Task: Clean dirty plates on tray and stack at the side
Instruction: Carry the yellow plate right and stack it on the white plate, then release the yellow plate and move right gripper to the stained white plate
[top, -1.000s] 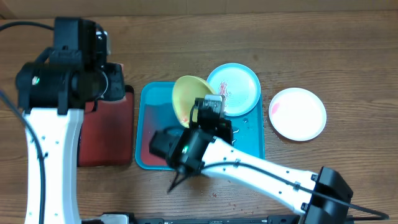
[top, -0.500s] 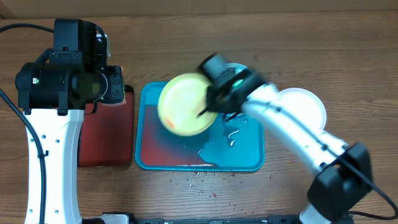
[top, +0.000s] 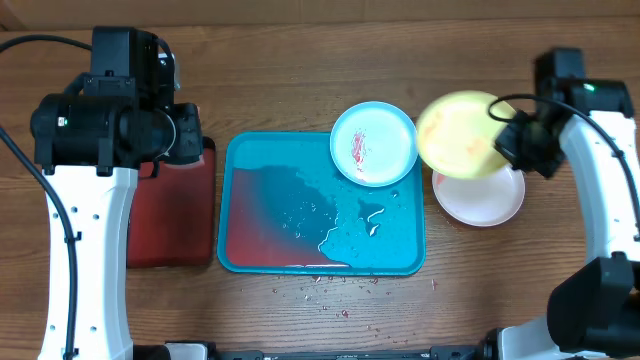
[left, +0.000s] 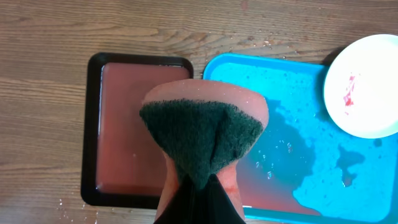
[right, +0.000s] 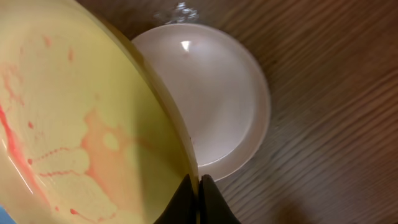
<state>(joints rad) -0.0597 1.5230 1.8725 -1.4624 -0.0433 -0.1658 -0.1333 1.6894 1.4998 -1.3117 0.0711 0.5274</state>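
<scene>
1. Wood table (top: 300, 60); blue tray (top: 250, 160) in the centre, wet and red-tinted.
2. Right gripper (right: 199, 186) pinched on yellow plate (top: 460, 135) rim, holding it tilted over white plate (top: 480, 195) at tray's 3 o'clock, likely to stack it.
3. Left gripper (left: 198, 186) clamps sponge (left: 202, 134) above red tray (left: 124, 124) at 9 o'clock, waiting.
4. Light blue plate (top: 374, 143), smeared, on tray's 1 o'clock corner.

Glossy wet plastic tray (top: 397, 246), matt wood-grain table (top: 300, 80)

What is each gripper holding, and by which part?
The left gripper pinches the sponge at its middle. The right gripper grips the yellow-green plate by its rim, above the white plate.
</scene>
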